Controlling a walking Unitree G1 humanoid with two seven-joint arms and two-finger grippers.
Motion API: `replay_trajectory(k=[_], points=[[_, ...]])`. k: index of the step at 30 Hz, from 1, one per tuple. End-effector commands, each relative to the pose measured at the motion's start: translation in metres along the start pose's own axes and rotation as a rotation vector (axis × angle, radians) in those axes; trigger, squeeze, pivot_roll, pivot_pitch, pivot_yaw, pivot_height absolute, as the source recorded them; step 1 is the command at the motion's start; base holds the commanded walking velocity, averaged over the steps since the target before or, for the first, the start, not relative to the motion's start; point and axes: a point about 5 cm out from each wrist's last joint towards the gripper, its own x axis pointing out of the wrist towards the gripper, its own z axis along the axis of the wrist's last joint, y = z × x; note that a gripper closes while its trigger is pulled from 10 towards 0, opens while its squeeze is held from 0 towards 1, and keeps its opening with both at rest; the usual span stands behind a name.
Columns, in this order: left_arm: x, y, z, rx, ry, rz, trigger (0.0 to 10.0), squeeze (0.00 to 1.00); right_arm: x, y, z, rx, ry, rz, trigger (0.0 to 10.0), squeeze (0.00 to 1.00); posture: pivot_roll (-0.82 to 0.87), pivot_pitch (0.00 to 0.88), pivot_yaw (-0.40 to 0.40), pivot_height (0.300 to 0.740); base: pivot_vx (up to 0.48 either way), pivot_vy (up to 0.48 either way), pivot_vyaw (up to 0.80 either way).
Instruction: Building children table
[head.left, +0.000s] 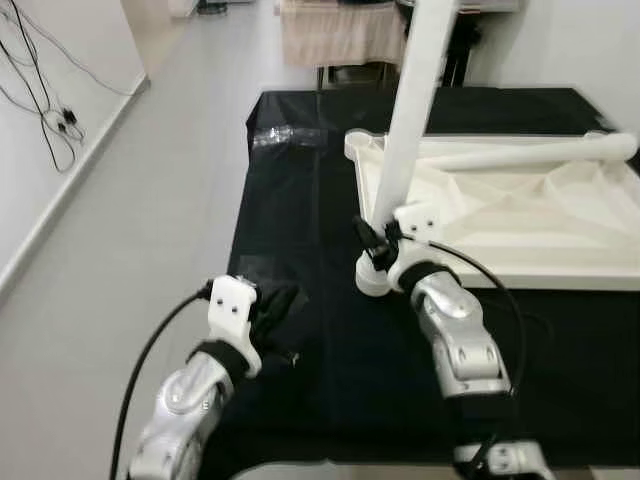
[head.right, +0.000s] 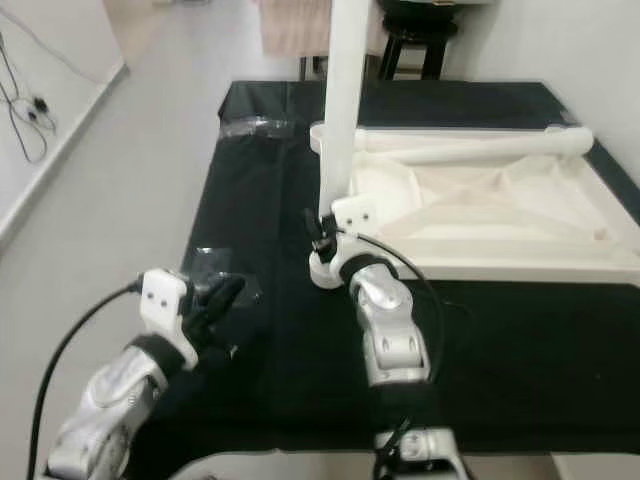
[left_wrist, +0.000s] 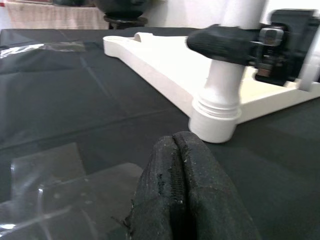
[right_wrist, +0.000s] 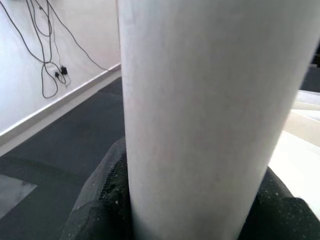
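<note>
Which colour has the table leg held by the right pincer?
White table leg, clearest in the left eye view.

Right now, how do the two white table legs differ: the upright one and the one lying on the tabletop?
Pose: the upright white cylindrical leg stands in the near corner socket of the overturned white tabletop; the lying white cylindrical leg rests flat along its far edge.
Grip: the right gripper is clamped round the upright leg near its base; nothing holds the lying leg.
The left gripper is shut, by clear plastic wrap.
Shared: both white, round, smooth.
</note>
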Motion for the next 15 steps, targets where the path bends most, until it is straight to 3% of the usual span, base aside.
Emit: replay_trajectory(k=[1, 3, 4, 5, 9, 11, 13, 14, 15], points=[[-0.002, 0.001, -0.002, 0.007, 0.013, 0.011, 10.0, 0.0, -0.005, -0.01, -0.039, -0.021, 0.176, -0.054, 2.4, 0.0, 0.05, 0.147, -0.005, 0.74, 0.0, 0.0, 0.0], [-0.002, 0.001, -0.002, 0.007, 0.013, 0.011, 10.0, 0.0, -0.005, -0.01, -0.039, -0.021, 0.176, -0.054, 2.4, 0.0, 0.05, 0.147, -0.005, 0.74, 0.0, 0.0, 0.0], [-0.003, 0.002, -0.001, 0.015, 0.011, 0.025, 10.0, 0.0, -0.004, -0.004, -0.034, -0.013, 0.181, -0.05, 10.0, 0.0, 0.05, 0.147, -0.005, 0.74, 0.0, 0.0, 0.0], [-0.003, 0.002, -0.002, 0.011, 0.013, 0.022, 10.0, 0.0, -0.002, -0.003, -0.026, 0.01, 0.158, -0.023, 10.0, 1.0, 0.05, 0.147, -0.005, 0.74, 0.0, 0.0, 0.0], [-0.002, 0.001, -0.002, 0.001, 0.017, 0.009, 10.0, 0.0, 0.0, -0.002, -0.004, 0.003, 0.096, 0.042, 10.0, 1.0, 0.05, 0.14, 0.003, 0.74, 0.0, 0.0, 0.0], [-0.001, 0.001, -0.003, -0.001, 0.019, 0.003, 10.0, 0.0, 0.008, -0.008, 0.013, -0.02, 0.029, 0.153, 10.0, 1.0, 0.05, 0.138, 0.004, 0.74, 0.0, 0.0, 0.0], [-0.001, 0.001, -0.003, -0.001, 0.019, 0.003, 10.0, 0.0, 0.01, -0.01, 0.016, -0.025, 0.014, 0.161, 10.0, 1.0, 0.05, 0.138, 0.004, 0.74, 0.0, 0.0, 0.0], [0.0, 0.0, -0.003, -0.002, 0.019, 0.001, 10.0, 0.0, 0.012, -0.014, 0.027, -0.041, -0.023, 0.273, 10.0, 0.0, 0.06, 0.133, -0.001, 0.74, 0.0, 0.0, 0.0], [0.0, -0.001, -0.003, 0.001, 0.019, 0.001, 10.0, 0.0, 0.012, -0.015, 0.031, -0.054, -0.03, 0.366, 10.0, 0.0, 0.07, 0.129, -0.007, 0.74, 0.0, 0.0, 0.0]])
